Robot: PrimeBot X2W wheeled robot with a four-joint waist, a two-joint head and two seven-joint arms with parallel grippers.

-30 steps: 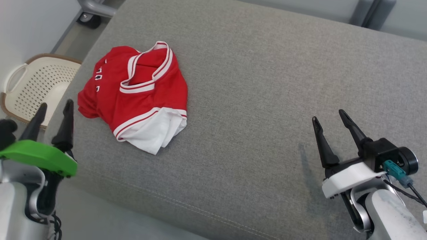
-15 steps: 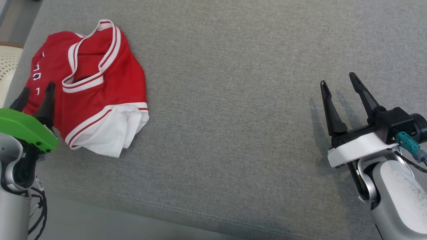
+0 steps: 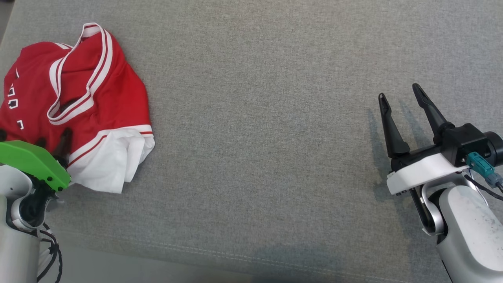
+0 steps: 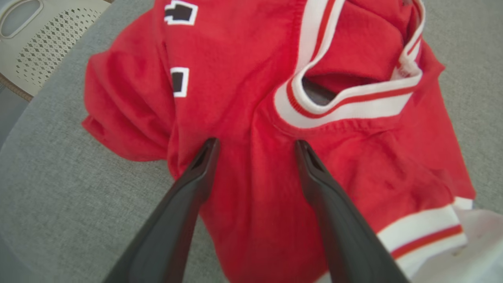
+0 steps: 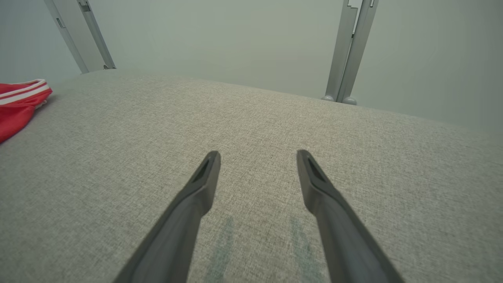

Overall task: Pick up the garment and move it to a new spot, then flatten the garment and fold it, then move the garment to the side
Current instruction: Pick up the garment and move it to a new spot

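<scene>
Shows the garment [image 3: 118, 102] crumpled at the left end of the cushion [image 3: 275, 137], not yet lifted, with the left gripper [image 4: 255, 145] spread wide over its red cloth and the right gripper [image 3: 398, 92] spread over bare cushion well apart, seemingly leaving pick-up, move, flattening, folding and setting aside undone.

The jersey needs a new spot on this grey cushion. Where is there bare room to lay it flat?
Bare: the wide middle of the cushion, between the jersey on the left and the right gripper. Crowded: the left end, where the crumpled jersey lies under the open left gripper.
</scene>
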